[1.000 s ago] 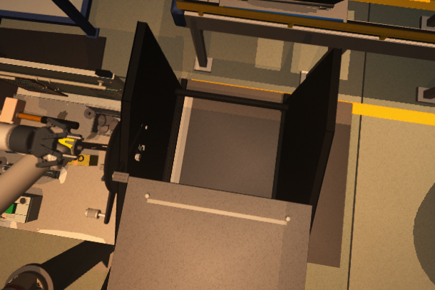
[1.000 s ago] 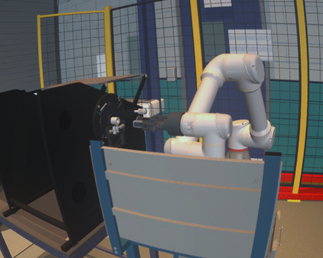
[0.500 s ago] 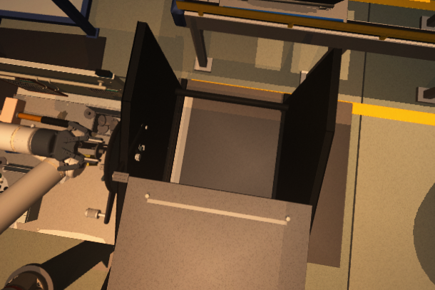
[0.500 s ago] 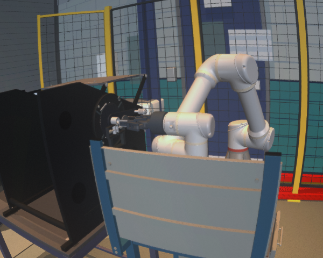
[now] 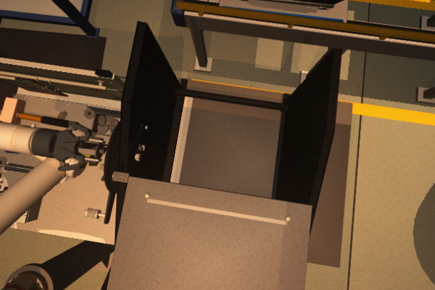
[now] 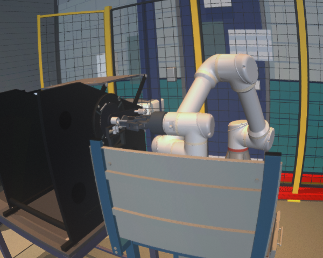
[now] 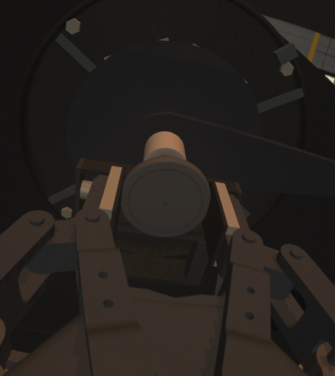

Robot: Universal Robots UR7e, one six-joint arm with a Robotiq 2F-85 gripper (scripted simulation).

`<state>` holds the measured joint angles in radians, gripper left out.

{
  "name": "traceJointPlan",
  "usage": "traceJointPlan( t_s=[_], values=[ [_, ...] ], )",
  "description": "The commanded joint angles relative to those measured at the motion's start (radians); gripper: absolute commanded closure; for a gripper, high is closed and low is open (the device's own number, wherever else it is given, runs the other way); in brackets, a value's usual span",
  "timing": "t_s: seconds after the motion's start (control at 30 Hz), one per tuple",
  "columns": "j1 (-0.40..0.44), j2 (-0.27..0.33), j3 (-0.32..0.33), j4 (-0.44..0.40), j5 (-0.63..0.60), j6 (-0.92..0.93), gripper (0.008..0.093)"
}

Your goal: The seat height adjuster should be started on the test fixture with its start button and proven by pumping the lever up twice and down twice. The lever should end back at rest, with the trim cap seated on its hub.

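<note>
My gripper (image 7: 165,207) (image 6: 122,123) (image 5: 93,152) reaches level toward the black side plate of the seat fixture, and I hold the round dark trim cap (image 7: 165,201) between my fingers. The cap faces me flat, and a pale hub stub (image 7: 164,144) (image 6: 114,120) stands out just beyond it. The hub sits at the middle of a round black dial plate (image 7: 163,119) (image 6: 106,116). The dark lever (image 7: 260,150) runs from the hub off to the right in the wrist camera. Its knob (image 5: 93,213) sticks out near the fixture's front corner. The start button is not in sight.
The black seat fixture (image 5: 228,131) with two tall side plates stands on a low table. A grey slatted panel on blue posts (image 6: 184,194) stands in front of my arm. Wire safety fencing (image 6: 156,41) closes the cell behind. A mallet (image 5: 21,115) lies on the bench beside my wrist.
</note>
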<state>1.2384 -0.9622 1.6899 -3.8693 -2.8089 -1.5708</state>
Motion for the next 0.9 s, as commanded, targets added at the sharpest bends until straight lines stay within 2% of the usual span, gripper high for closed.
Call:
traceJointPlan(
  t_s=[0.0,0.87],
  values=[
    [0.0,-0.001,0.0,0.0,0.0,0.0,0.0934],
    [-0.021,0.001,-0.004,0.002,0.021,0.0,0.0934]
  ],
)
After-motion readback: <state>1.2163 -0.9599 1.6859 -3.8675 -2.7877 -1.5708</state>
